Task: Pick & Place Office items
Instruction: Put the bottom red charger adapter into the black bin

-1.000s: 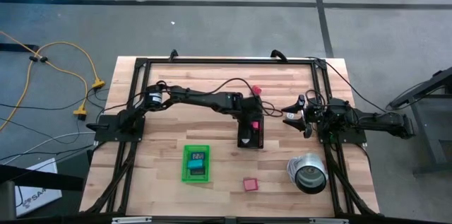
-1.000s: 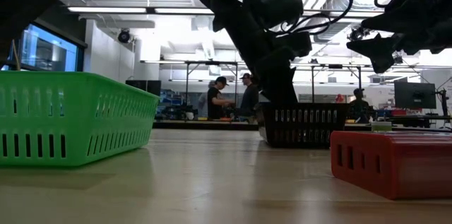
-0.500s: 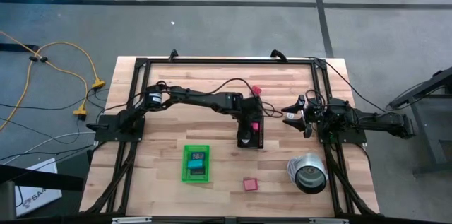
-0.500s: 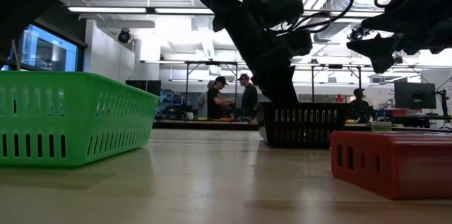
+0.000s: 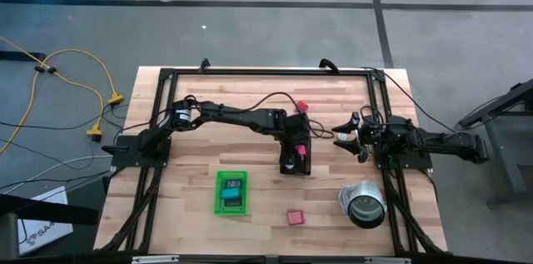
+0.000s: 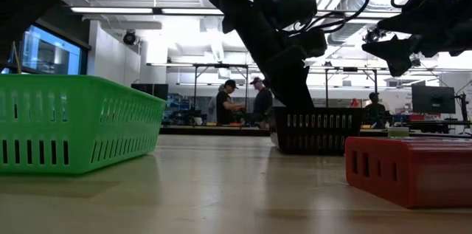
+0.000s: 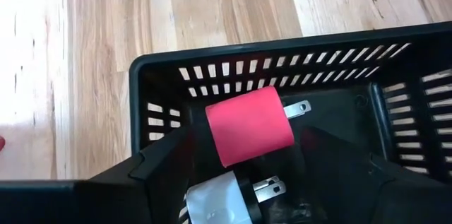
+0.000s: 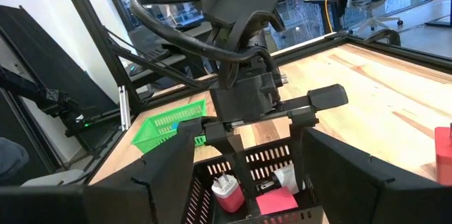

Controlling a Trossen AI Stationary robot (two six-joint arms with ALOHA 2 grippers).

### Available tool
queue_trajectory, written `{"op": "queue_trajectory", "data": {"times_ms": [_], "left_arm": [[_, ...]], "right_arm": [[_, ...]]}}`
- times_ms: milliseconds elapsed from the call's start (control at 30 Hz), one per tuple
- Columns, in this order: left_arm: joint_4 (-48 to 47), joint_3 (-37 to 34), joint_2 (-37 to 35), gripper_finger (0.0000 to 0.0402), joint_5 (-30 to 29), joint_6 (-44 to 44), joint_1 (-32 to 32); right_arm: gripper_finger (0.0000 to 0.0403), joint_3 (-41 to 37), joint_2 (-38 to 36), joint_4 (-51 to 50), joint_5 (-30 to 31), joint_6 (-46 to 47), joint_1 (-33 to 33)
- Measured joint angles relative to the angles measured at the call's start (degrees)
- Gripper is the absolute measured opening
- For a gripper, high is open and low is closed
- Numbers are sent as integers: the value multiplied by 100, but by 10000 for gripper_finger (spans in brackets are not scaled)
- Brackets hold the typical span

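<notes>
My left gripper (image 5: 296, 149) hangs open over the black slotted basket (image 7: 233, 75) in the middle of the table, fingers pointing down into it. Between the fingers a red plug-like piece (image 7: 251, 126) lies on the basket floor, metal prongs showing. A white and black plug (image 7: 224, 199) lies next to it. From the right wrist view the basket (image 8: 275, 157) also holds a pink block (image 8: 275, 201). My right gripper (image 5: 348, 136) waits open at the table's right, raised and aimed at the basket. Another red piece (image 5: 294, 216) sits on the table near the front edge.
The green tray (image 5: 220, 193) stands left of the red piece and holds a light blue piece (image 5: 233, 187) and a dark one (image 5: 233, 202). The silver can (image 5: 364, 204) lies near the right front. A pink piece (image 5: 302, 107) sits behind the basket. People stand in the room beyond.
</notes>
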Motion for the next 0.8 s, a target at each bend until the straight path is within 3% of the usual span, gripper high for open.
{"op": "queue_trajectory", "data": {"times_ms": [333, 567, 800], "left_arm": [[-63, 0, -405, 252, -69, 203, 13], [-990, 4, -943, 252, -533, -28, 91], [-1865, -2, -1155, 252, 361, -441, 588]], "right_arm": [[248, 2, 0, 0, 0, 0, 0], [248, 0, 0, -2, 0, -2, 0], [248, 0, 0, 0, 0, -2, 0]]}}
